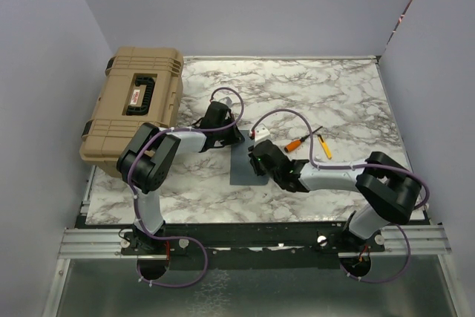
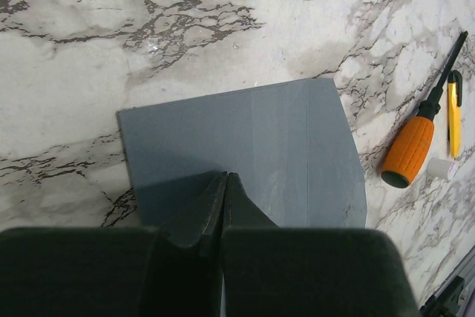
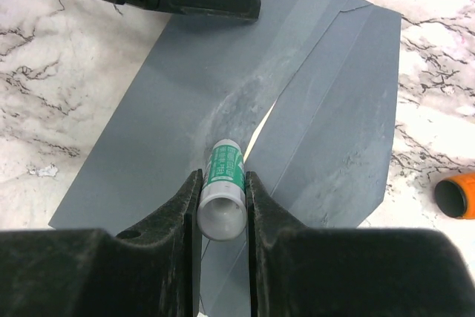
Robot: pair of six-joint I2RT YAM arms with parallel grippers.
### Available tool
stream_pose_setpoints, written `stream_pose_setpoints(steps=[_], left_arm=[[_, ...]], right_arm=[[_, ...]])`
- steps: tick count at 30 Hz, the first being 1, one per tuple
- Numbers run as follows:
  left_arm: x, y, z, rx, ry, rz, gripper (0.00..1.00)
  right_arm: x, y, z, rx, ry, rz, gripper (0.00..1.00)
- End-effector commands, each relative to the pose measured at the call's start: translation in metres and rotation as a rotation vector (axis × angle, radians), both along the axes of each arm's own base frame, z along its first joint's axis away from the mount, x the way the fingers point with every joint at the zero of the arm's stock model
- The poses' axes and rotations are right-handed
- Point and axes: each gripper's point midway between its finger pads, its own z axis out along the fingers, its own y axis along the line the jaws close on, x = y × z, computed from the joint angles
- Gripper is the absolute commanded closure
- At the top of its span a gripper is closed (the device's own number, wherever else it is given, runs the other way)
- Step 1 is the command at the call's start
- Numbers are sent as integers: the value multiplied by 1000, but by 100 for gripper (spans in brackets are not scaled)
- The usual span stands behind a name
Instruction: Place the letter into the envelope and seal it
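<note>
1. The left pincer [image 1: 231, 136] hangs over the far edge of a grey-blue envelope [image 1: 243, 170], which lies flat on the marble table [image 1: 341, 94].
2. The right pincer [image 1: 257, 157] sits low over the envelope's right side, close to the left pincer and pointed toward it.
3. From above, neither pincer's jaws can be made out.
4. A small white object [image 1: 261, 134] is held in the right pincer.
5. An orange-handled screwdriver [image 1: 303, 142] and a yellow pen [image 1: 324, 147] lie near each other to the right of the right pincer, off the envelope.
6. A tan hard case [image 1: 133, 105] stands well to the left of the left pincer.
</note>
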Motion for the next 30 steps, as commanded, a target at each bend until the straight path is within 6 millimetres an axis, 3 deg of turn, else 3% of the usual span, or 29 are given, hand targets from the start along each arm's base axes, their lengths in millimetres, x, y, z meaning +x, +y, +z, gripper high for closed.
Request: stream_pose_setpoints(steps=[1, 5, 13, 17, 22, 27, 30], left_arm=[[-47, 48, -81, 243, 227, 36, 100], [-48, 47, -81, 237, 235, 27, 100], [-50, 46, -79, 243, 248, 13, 100], [-50, 47, -81, 249, 256, 19, 100], [-49, 47, -83, 248, 265, 25, 100], [-50, 47, -84, 247, 273, 26, 100], [-51, 46, -85, 245, 277, 27, 100]], right_arm=[[-16, -17, -29, -56, 74, -15, 100], [-6, -19, -48, -107, 107, -77, 100], [18, -35, -50, -137, 133, -219, 100], [18, -32, -42, -142, 130, -186, 100], [2, -26, -31, -167, 136, -99, 100], [-25, -23, -37, -173, 189, -39, 100], [-38, -12, -37, -148, 199, 27, 100]])
